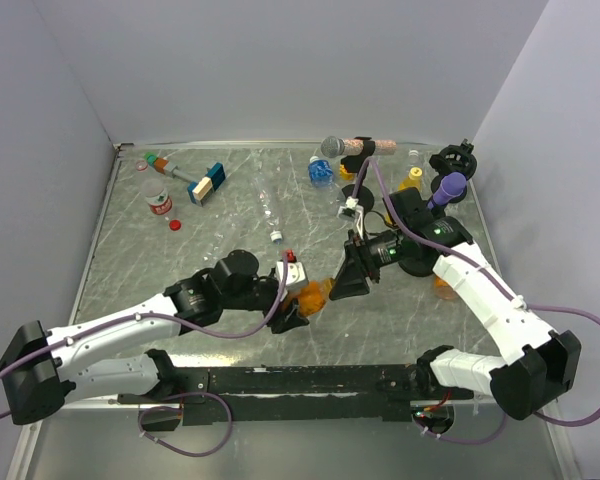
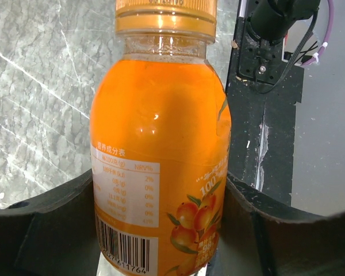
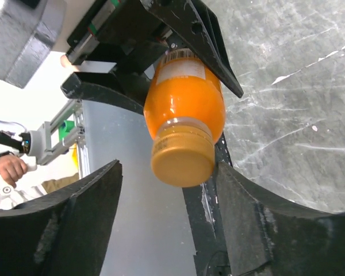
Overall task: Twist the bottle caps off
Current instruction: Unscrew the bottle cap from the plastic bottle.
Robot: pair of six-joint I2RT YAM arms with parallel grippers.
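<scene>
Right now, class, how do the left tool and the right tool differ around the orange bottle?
The left tool clamps the orange bottle by its body; the right tool stands open either side of its cap. The left tool is at the bottle's bottom end, the right tool at its top end. Both are black.

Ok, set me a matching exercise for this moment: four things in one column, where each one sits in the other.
1. orange bottle
2. orange cap
3. loose red cap
4. purple microphone

A. toward the far right of the table
B. clamped in the left gripper
C. lying on the table's left side
D. on the bottle, inside the open right gripper

Pairs: 1-B, 2-D, 3-C, 4-A
</scene>
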